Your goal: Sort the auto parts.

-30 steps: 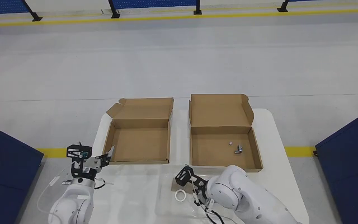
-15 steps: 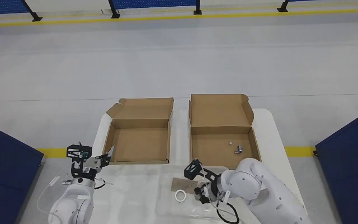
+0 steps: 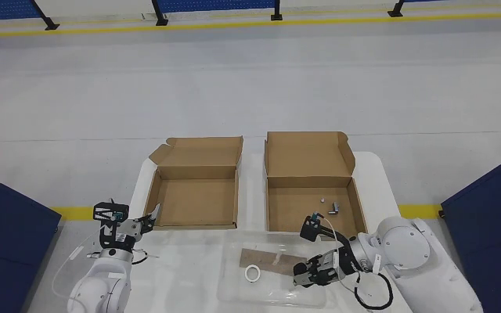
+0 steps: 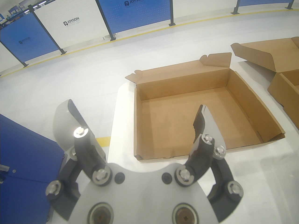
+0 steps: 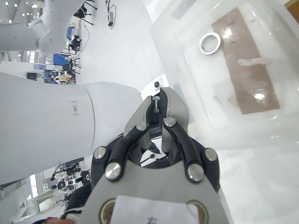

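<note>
My right gripper (image 5: 158,93) is shut on a small metal screw (image 5: 156,107), above the clear plastic bin (image 5: 163,40). In the top view it (image 3: 307,274) hovers over the bin's (image 3: 235,291) right half. A white ring (image 5: 210,43) (image 3: 252,272) and a pale translucent piece (image 5: 253,61) lie in the bin, beside and on a brown card (image 5: 254,89). The right cardboard box (image 3: 356,211) holds small metal parts (image 3: 333,208). My left gripper (image 4: 135,108) (image 3: 149,217) stands open and empty in front of the empty left box (image 4: 186,82) (image 3: 235,199).
Both boxes stand side by side at the back of the white table (image 3: 188,250), with their lids folded back. The right box's corner (image 4: 285,87) shows beyond the left one. Blue partitions flank the table on both sides.
The right arm has risen and swung a little way over the bin, carrying its gripper to the right. The left arm has stayed still.
</note>
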